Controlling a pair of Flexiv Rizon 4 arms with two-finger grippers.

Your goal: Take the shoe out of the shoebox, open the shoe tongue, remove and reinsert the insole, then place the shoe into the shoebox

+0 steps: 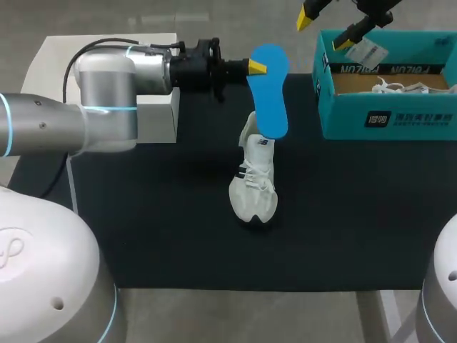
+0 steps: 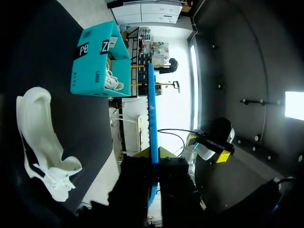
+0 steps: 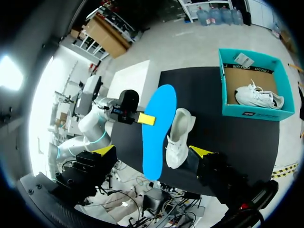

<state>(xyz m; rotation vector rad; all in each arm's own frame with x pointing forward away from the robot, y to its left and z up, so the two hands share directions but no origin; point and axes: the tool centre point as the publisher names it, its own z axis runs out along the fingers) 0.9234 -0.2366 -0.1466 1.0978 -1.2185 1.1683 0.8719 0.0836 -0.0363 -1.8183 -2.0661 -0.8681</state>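
Already shoe (image 1: 255, 175) out, insole (image 1: 270, 89) pinched in left gripper (image 1: 255, 67), right gripper (image 1: 325, 32) spread empty; 2 steps left: reinsert, return to shoebox (image 1: 389, 121).

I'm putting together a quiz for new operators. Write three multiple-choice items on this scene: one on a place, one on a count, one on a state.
1. Where is the blue insole?
A) in the left tool, above the white shoe on the mat
B) inside the shoebox
C) flat on the mat

2. How many shoes show?
A) one
B) two
C) three

3. How is the right tool?
A) shut on a shoe
B) shut on the insole
C) open, empty

Answers:
1 A: the left tool grips the insole over the white shoe.
2 B: the white shoe stands on the mat, and a second shoe lies in the shoebox.
3 C: its fingers stand apart above the shoebox, nothing between them.
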